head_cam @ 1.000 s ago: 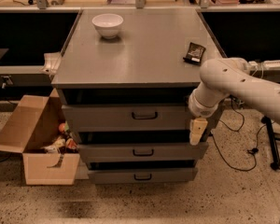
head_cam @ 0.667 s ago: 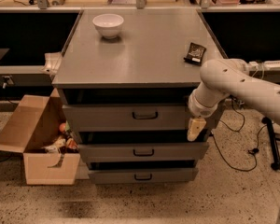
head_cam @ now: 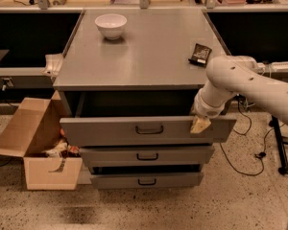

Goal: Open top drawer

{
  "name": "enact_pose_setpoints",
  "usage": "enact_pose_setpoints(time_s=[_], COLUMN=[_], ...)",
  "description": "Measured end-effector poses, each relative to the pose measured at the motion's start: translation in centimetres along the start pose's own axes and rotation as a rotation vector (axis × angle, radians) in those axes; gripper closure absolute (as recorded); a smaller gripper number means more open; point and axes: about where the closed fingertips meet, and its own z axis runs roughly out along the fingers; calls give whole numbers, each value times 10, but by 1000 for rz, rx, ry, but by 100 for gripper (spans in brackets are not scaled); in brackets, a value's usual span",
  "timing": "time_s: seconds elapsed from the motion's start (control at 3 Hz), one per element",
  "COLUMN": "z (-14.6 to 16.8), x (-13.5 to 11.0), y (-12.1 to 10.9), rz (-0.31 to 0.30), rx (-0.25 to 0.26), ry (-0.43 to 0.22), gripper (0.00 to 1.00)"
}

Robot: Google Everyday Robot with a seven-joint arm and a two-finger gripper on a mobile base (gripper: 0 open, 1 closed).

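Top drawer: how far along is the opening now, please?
Done: the top drawer stands out in front of the two lower drawers, with a dark gap under the cabinet top. In hand: the gripper is at the front's upper right edge, not at the handle. Left: perhaps pulling further; its inside is not visible.

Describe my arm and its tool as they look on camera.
The arm is off-white: thick rounded tubes, small dark dots along one link, and a ringed wrist collar. The tool, at the right end of the top drawer front, is small and pale yellow.
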Motion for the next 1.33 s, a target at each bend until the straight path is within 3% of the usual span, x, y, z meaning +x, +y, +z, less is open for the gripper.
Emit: enact_pose_setpoints(time_s=[0.33, 0.67, 1.0, 1.33], z=[-12, -12, -12, -12], x=[-4, -4, -4, -4], y=[14, 14, 14, 14], rz=[-2, -2, -2, -2], rx=[12, 12, 12, 12], ry=[-26, -26, -26, -26], gripper=[99, 100, 82, 57])
